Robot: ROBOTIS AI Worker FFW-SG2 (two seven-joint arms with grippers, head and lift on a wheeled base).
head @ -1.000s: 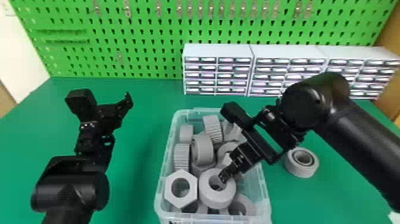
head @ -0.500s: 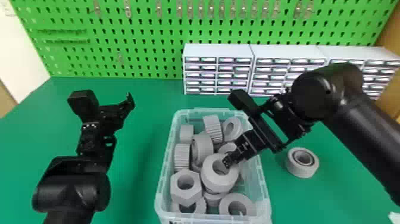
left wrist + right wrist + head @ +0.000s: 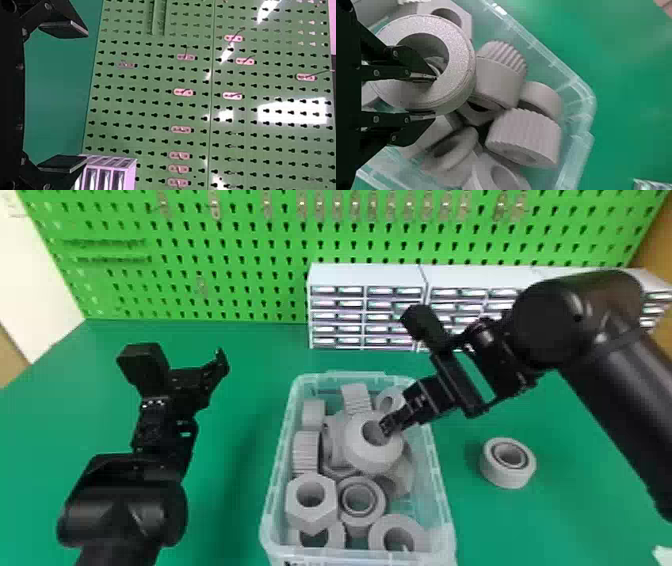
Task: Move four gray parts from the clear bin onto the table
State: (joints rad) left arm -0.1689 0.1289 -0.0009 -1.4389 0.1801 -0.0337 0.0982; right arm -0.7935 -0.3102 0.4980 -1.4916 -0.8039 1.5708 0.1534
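Gray all over, a thick ring (image 3: 372, 459) is sitting in my right gripper (image 3: 386, 427) in the head view. The clear bin (image 3: 438, 485) is lying below the gripper, and I can't tell whether the ring is fully free of the pile. To the gripper's right, a smaller ring (image 3: 507, 477) is resting on the table (image 3: 575, 510); I'm counting that as part one and treating this as part two.

In the left wrist view, my left gripper (image 3: 86, 97) is sitting empty, fingers spread, with the pegboard (image 3: 150, 115) ahead of it.

In the right wrist view, I'm pinching the thick ring by its wall, one finger inside the hole. Next I'm planning to raise it past the rim, swing rightward and let go, watching for tilting.
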